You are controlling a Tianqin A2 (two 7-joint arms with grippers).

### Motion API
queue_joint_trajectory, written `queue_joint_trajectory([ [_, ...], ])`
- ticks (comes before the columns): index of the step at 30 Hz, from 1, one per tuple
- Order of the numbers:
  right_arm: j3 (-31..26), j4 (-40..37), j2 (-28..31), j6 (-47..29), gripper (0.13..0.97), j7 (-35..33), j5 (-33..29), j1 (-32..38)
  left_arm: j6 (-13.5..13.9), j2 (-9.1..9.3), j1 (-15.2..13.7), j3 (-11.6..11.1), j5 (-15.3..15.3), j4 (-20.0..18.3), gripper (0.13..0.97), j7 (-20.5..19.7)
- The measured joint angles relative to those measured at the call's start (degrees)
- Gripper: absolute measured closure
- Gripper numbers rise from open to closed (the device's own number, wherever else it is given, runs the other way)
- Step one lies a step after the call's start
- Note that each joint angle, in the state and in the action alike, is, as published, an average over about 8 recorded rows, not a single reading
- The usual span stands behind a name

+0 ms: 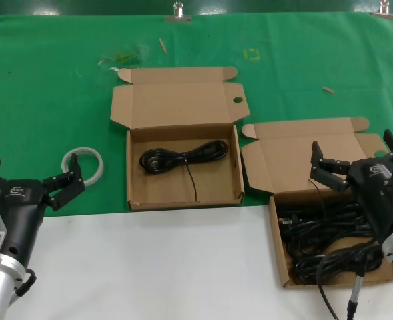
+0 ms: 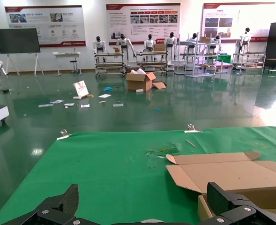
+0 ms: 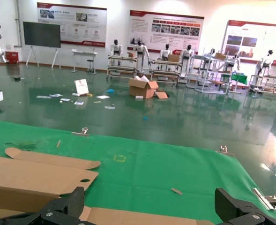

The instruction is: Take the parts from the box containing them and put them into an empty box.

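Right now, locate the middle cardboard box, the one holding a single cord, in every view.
Head view: middle cardboard box at centre, lid open.
Left wrist view: only its raised lid shows.
Right wrist view: its lid, round hole visible.
Shared landmark: metal clip on the cloth's far edge.

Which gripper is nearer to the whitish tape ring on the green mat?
Left. The left gripper sits open just beside the tape ring; the right gripper, also open, hovers over the cord-filled box.
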Motion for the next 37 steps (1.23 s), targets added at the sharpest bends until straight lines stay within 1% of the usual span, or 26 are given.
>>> queue_joint_trajectory([
  [37, 0.0, 0.0, 0.0, 0.0, 0.129, 0.0, 0.0, 0.0, 0.0, 0.0, 0.0, 0.0, 0.0, 0.0, 0.132, 0.0],
])
